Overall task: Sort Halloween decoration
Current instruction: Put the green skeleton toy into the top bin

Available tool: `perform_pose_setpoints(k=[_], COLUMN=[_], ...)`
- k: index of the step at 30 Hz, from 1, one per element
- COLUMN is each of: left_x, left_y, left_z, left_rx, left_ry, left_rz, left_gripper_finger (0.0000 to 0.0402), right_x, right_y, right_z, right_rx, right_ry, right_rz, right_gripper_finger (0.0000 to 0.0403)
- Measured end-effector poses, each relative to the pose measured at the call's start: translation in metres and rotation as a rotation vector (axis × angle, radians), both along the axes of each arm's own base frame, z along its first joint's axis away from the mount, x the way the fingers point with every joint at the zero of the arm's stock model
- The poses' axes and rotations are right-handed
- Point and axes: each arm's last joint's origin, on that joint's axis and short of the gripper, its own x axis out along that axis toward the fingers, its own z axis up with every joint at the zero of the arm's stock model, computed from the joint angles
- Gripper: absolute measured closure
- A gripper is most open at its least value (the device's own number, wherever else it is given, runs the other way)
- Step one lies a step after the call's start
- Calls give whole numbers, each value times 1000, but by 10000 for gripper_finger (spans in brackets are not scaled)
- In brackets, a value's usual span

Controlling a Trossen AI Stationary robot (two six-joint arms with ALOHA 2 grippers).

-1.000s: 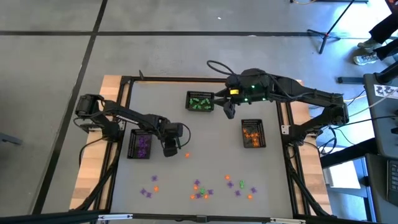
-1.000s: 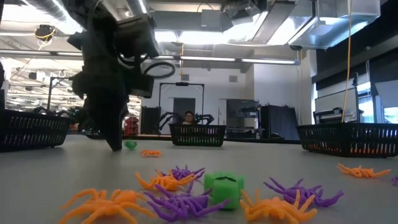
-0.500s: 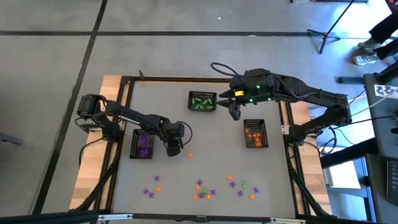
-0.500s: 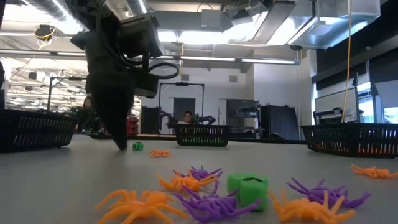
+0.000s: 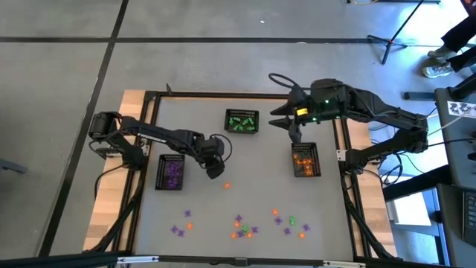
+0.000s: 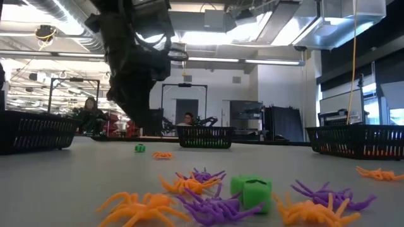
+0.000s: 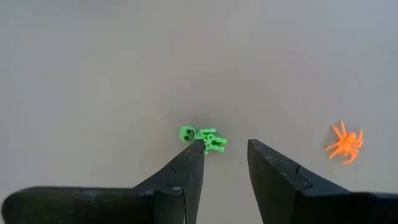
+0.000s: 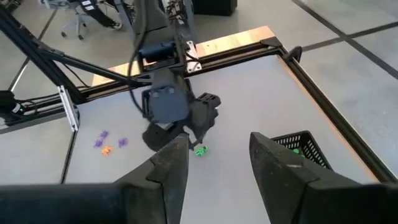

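Halloween decoration pieces lie on the grey table: a green skeleton (image 7: 204, 138) and an orange spider (image 7: 344, 144) near the middle, and a scatter of purple, orange and green pieces (image 5: 239, 227) by the near edge. My left gripper (image 7: 225, 144) hangs open just above the table. The skeleton lies just beyond one fingertip, untouched. In the low view my left gripper (image 6: 149, 126) is clear of the tabletop. My right gripper (image 5: 290, 132) is open and empty, high between the green basket (image 5: 240, 121) and the orange basket (image 5: 303, 159).
A black mesh basket with purple pieces (image 5: 169, 173) stands at the left, beside my left arm. The basket with green pieces is at the far middle and the one with orange pieces at the right. A black frame rail (image 5: 343, 149) borders the table.
My left gripper has lifted off the tabletop, rolled about its axis and drifted toward the table's right; the green skeleton and the orange spider stay on the table. My right gripper has moved toward the table's right edge, away from the green basket.
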Motion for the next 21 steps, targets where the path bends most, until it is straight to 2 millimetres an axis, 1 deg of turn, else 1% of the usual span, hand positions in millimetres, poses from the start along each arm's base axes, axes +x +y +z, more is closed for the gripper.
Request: perform_pose_setpoints(k=[4,6,10,13,16,21], left_x=[0,-1,-1,-2,0,4], left_y=[8,13,21,23,22,22], left_z=[0,0,0,0,-6,-22], left_rx=[-22,-33,-54,-38,-8,0], left_ry=[-2,-2,-2,5,30,88], left_rz=[8,-12,-56,-114,-198,-276], left_gripper_finger=[282,273,237,210,193,188], right_x=[-1,0,0,0,0,2], right_y=[1,1,1,1,1,0], right_z=[0,0,0,0,0,2], right_rx=[7,-4,-7,-13,-23,-42], right_ry=[-3,-2,-2,-1,-2,-30], right_rz=[27,33,34,37,42,18], right_gripper_finger=[236,236,236,236,236,236])
